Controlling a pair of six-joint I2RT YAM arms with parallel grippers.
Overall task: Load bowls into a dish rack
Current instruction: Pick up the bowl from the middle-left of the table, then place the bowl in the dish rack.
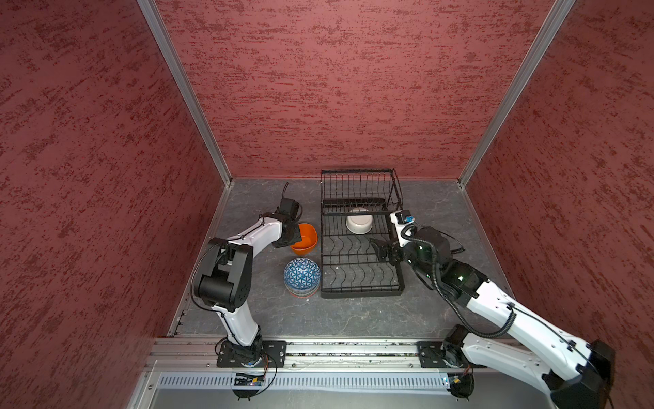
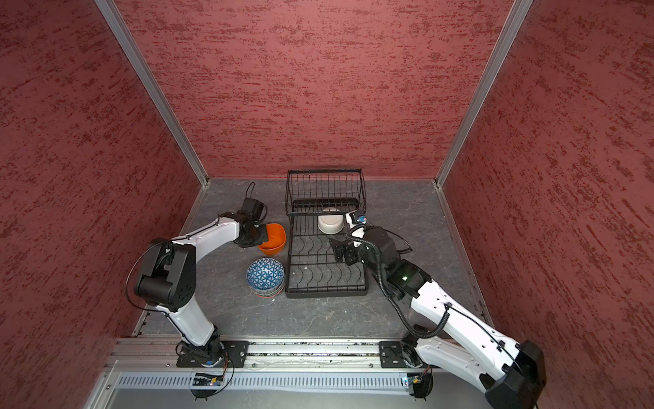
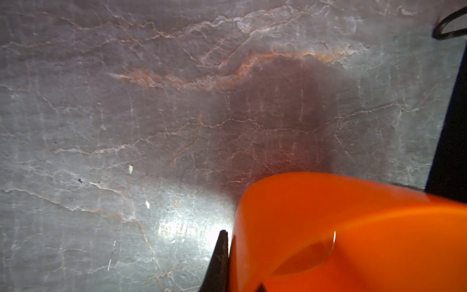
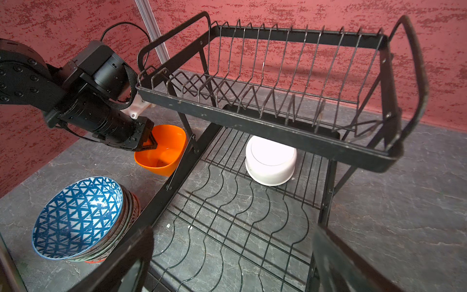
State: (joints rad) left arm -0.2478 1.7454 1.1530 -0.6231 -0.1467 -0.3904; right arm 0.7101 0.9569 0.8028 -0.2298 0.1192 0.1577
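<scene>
Left tool [image 4: 150, 144] clamped on the rim of the orange bowl [image 4: 165, 154], just beside the dish rack [image 1: 361, 294].
One finger inside the wall, one outside; can't tell if it's off the tabletop [image 1: 354, 318]. Bowl looks glossy, light, stiff, so probably slick and may pivot in a one-wall pinch: bite deep. Right tool [image 1: 381, 249] wide open, empty, over the lower tier. White bowl [image 1: 359, 223] racked upside down. Patterned stack [image 1: 302, 278] likely heavier, chippable.
</scene>
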